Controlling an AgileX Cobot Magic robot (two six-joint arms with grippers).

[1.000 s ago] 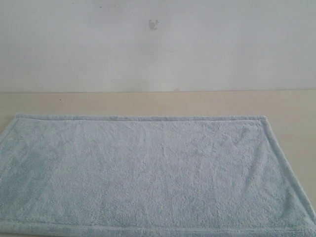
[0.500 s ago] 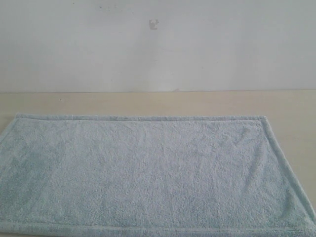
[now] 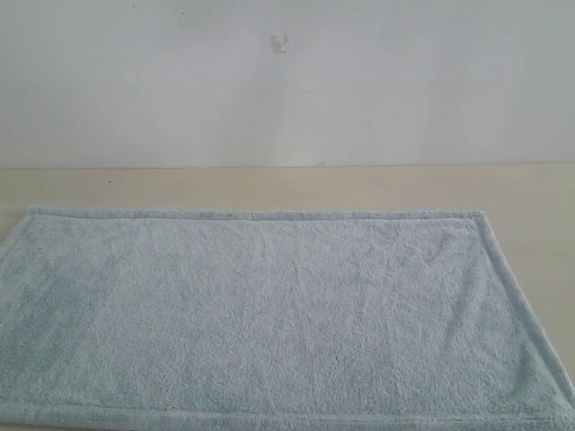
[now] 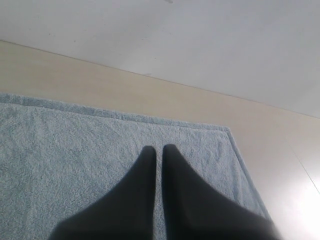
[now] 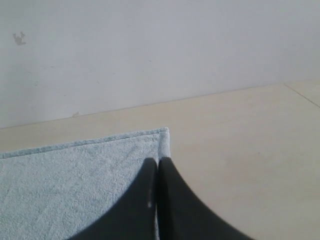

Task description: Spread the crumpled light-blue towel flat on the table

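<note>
The light-blue towel (image 3: 269, 314) lies spread out as a flat rectangle on the beige table (image 3: 269, 189), its hem border showing along the far and right sides. Neither gripper appears in the exterior view. In the left wrist view my left gripper (image 4: 159, 149) hovers over the towel (image 4: 75, 150) near its far right corner, fingers almost touching and holding nothing. My right gripper (image 5: 158, 161) is shut and empty, sitting over the hem at the right edge of the towel (image 5: 75, 175), beside bare table (image 5: 240, 150). I cannot see the white label.
A plain white wall (image 3: 287, 90) with a small grey mark (image 3: 279, 43) rises behind the table. Bare tabletop runs along the far side of the towel and to its right. The towel's near edge reaches the bottom of the exterior view.
</note>
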